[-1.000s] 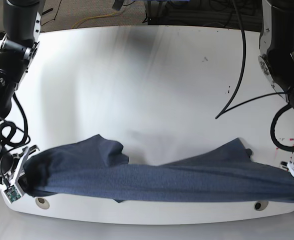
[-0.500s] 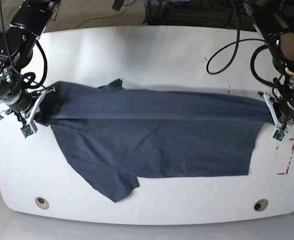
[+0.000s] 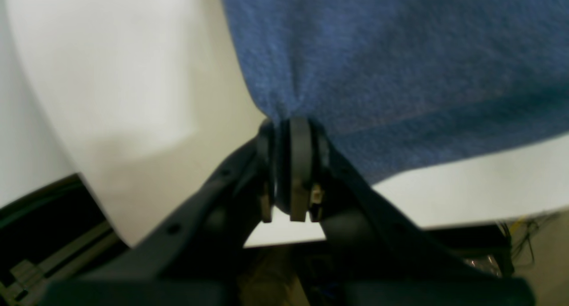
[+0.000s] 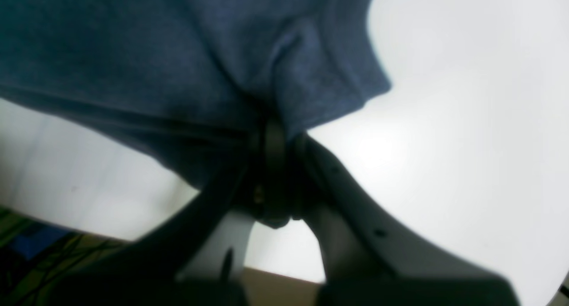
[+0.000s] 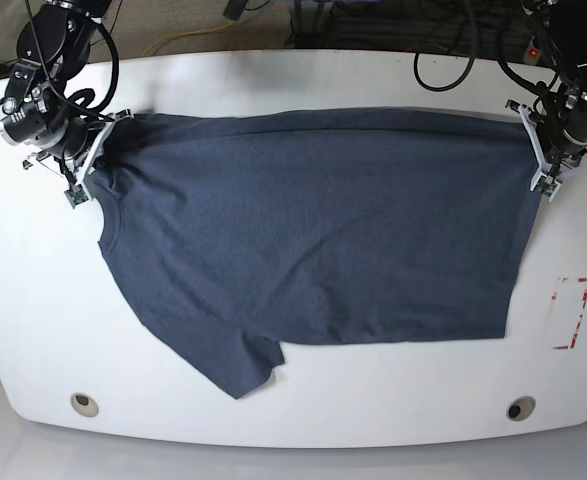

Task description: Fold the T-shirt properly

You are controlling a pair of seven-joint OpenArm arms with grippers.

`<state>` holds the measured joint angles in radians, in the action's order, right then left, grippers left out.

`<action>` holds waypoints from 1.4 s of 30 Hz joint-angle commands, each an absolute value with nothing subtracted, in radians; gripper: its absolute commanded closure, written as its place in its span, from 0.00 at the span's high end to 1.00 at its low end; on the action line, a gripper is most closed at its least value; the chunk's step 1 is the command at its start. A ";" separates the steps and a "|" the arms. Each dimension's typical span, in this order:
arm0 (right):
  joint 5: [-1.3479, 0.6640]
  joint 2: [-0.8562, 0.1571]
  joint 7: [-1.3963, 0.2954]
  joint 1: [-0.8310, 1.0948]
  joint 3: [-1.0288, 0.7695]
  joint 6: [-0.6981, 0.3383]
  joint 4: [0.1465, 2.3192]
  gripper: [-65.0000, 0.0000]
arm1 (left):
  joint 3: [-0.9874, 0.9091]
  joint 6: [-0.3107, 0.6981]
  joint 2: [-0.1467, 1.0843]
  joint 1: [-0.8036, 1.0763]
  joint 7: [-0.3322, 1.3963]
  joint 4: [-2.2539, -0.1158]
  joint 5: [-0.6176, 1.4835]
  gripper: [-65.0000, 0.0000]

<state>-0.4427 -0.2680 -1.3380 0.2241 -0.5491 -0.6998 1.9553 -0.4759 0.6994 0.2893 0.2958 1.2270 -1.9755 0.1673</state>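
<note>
Spreading flat now across the white tabletop [image 5: 303, 420], no longer bunched at the near edge: dark blue T-shirt [image 5: 313, 230]. At the far corners, left tool [image 5: 548, 150] and right tool [image 5: 85, 165] clamped on fabric. Ready for folding, seemingly.

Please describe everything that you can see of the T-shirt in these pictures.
The T-shirt is dark slate-blue, heathered knit cloth. Only its near part lies spread on the white table, one short sleeve pointing to the near edge. Its far edge is stretched straight between the two arms: the right gripper and the left gripper each pinch a far corner, fingers shut on the cloth.
</note>
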 commanded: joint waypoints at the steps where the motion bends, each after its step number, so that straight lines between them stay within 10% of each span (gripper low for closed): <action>1: -0.449 -0.283 -1.323 0.237 -0.556 -0.698 1.974 0.00 | -0.486 0.698 0.308 0.317 1.214 -1.982 0.157 0.05; 42: -0.538 -0.269 -1.326 0.205 -0.622 -0.698 1.854 0.00 | -0.552 0.698 0.277 0.143 1.213 -1.942 0.156 0.05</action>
